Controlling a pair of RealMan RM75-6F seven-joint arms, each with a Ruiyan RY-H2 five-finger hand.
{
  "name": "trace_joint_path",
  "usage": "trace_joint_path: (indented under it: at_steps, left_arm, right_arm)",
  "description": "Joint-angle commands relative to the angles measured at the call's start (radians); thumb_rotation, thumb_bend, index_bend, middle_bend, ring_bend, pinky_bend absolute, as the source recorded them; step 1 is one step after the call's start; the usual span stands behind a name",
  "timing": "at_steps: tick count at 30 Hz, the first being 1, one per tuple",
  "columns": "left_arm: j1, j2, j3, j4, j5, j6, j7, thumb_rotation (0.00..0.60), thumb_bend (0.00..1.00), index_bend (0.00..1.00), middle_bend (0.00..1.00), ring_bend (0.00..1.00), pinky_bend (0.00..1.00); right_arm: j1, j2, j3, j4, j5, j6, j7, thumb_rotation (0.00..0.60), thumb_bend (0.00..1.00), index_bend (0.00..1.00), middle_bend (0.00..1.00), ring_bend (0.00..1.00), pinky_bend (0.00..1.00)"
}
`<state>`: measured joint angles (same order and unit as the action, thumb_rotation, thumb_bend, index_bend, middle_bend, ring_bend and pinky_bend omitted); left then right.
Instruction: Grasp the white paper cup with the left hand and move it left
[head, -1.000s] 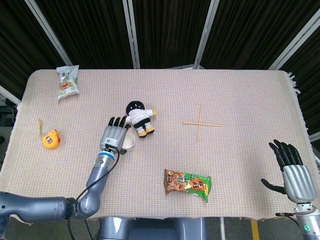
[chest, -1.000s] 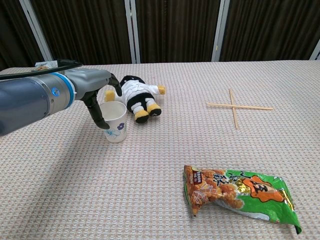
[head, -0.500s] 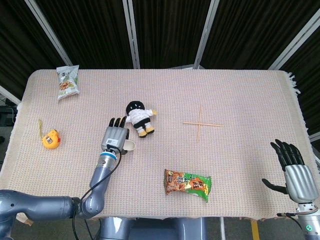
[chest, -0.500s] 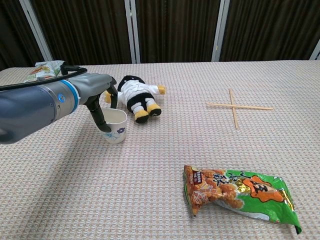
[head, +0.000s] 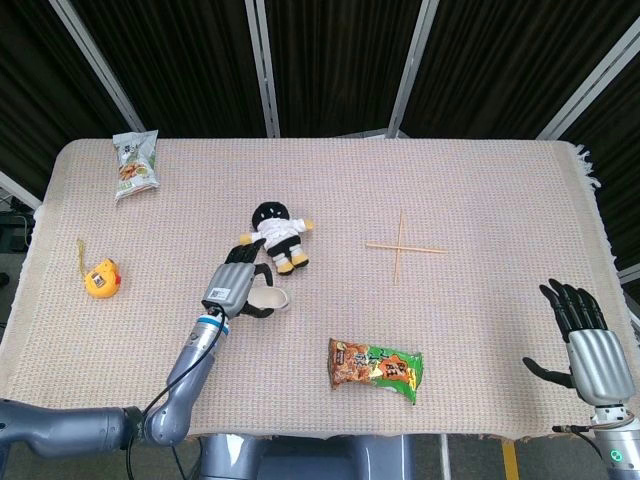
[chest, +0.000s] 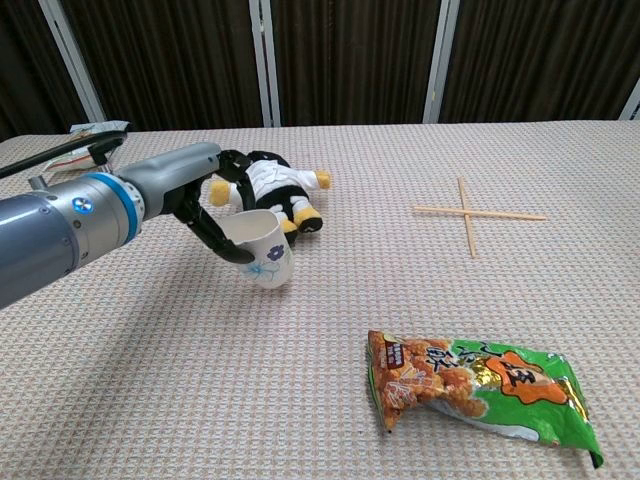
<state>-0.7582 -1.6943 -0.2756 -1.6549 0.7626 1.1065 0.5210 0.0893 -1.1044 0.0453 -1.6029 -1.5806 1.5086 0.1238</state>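
The white paper cup (chest: 262, 252) with a blue flower print is tilted, its rim toward my left hand (chest: 215, 212) and its base low over the cloth. My left hand holds it at the rim, thumb along the near side and fingers behind it. From the head view the cup (head: 270, 298) shows just right of the left hand (head: 232, 285), in front of the doll. My right hand (head: 585, 340) hovers open at the table's near right corner, fingers spread, holding nothing; the chest view does not show it.
A plush doll (head: 278, 236) lies right behind the cup. Crossed chopsticks (head: 400, 247) lie mid-right, and a green snack bag (head: 376, 368) near the front edge. A yellow tape measure (head: 101, 279) and another snack bag (head: 134, 164) are at the left.
My left hand has turned and shifted slightly right and toward the front edge. The cup went from upright to tilted and moved with it, away from the doll.
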Motion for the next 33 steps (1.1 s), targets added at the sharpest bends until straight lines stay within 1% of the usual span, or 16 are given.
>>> trace_joint_path:
  at_steps: [1,5,9,12,14,16,19,22,27,33]
  left_arm:
    - [0.024,0.019,0.033,0.030,0.027,-0.019,-0.029,0.600,0.09,0.50,0.00,0.00,0.00]
    - [0.026,0.046,0.060,0.056,-0.002,-0.029,0.004,0.600,0.09,0.47,0.00,0.00,0.00]
    - [0.023,0.077,0.074,0.058,-0.038,-0.021,0.054,0.600,0.09,0.41,0.00,0.00,0.00]
    - [0.022,0.102,0.078,0.043,-0.064,-0.012,0.083,0.600,0.09,0.26,0.00,0.00,0.00]
    - [0.020,0.121,0.084,0.028,-0.080,-0.009,0.105,0.600,0.09,0.14,0.00,0.00,0.00]
    - [0.016,0.135,0.089,0.014,-0.094,-0.007,0.125,0.600,0.09,0.09,0.00,0.00,0.00]
    - [0.007,0.149,0.089,-0.009,-0.122,0.005,0.158,0.600,0.09,0.09,0.00,0.00,0.00]
    - [-0.009,0.141,0.085,-0.020,-0.141,0.025,0.192,0.600,0.09,0.09,0.00,0.00,0.00]
    - [-0.038,0.096,0.097,-0.002,-0.152,0.074,0.270,0.600,0.09,0.16,0.00,0.00,0.00]
    - [-0.077,0.026,0.094,0.044,-0.183,0.114,0.356,0.600,0.09,0.26,0.00,0.00,0.00]
  right_arm:
    - [0.001,-0.001,-0.002,-0.002,-0.001,-0.002,-0.005,0.600,0.04,0.03,0.00,0.00,0.00]
    - [0.000,0.000,-0.001,-0.004,0.000,-0.001,-0.007,0.600,0.04,0.03,0.00,0.00,0.00]
    - [0.000,0.002,0.000,-0.005,0.004,-0.002,-0.005,0.600,0.04,0.03,0.00,0.00,0.00]
    - [0.000,0.001,0.001,-0.006,0.002,-0.001,-0.006,0.600,0.04,0.03,0.00,0.00,0.00]
    - [-0.001,0.000,0.000,-0.006,0.000,0.002,-0.007,0.600,0.04,0.03,0.00,0.00,0.00]
    - [-0.002,0.001,-0.001,-0.008,-0.002,0.003,-0.008,0.600,0.04,0.03,0.00,0.00,0.00]
    - [-0.002,0.001,-0.002,-0.011,-0.005,0.006,-0.010,0.600,0.04,0.03,0.00,0.00,0.00]
    - [-0.002,0.001,-0.003,-0.015,-0.008,0.006,-0.016,0.600,0.04,0.03,0.00,0.00,0.00]
    - [-0.002,0.000,-0.007,-0.017,-0.012,0.003,-0.024,0.600,0.04,0.03,0.00,0.00,0.00]
    - [-0.002,0.002,-0.006,-0.018,-0.011,0.004,-0.018,0.600,0.04,0.03,0.00,0.00,0.00]
